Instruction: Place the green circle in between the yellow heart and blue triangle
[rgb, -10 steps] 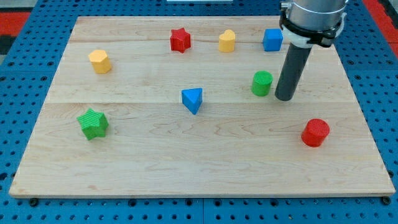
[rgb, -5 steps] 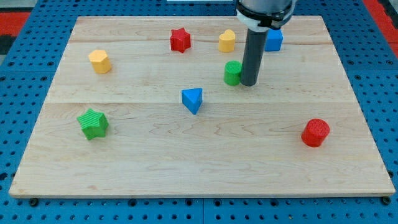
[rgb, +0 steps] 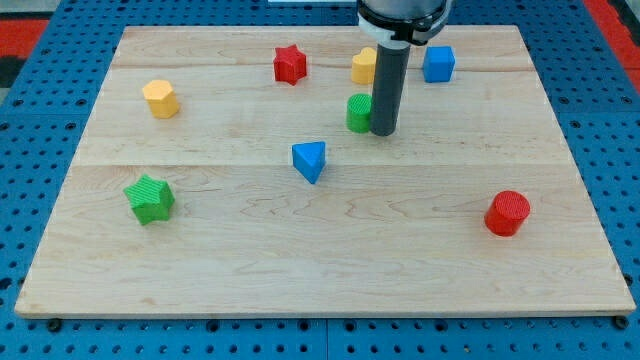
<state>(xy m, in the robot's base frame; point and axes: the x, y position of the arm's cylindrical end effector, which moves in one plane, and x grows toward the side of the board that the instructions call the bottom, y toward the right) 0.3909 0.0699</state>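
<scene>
The green circle (rgb: 358, 112) stands on the wooden board, below the yellow heart (rgb: 363, 66) and up and to the right of the blue triangle (rgb: 310, 160). My tip (rgb: 383, 131) touches the green circle's right side. The rod rises from there and covers the yellow heart's right edge.
A red star (rgb: 289, 64) and a blue cube (rgb: 438, 63) sit near the view's top. A yellow hexagon (rgb: 160, 98) is at the left, a green star (rgb: 150, 197) at the lower left, a red circle (rgb: 507, 212) at the right.
My tip has moved left and slightly up, pushing the green circle from the board's right of centre to a spot under the yellow heart. The other blocks have not moved.
</scene>
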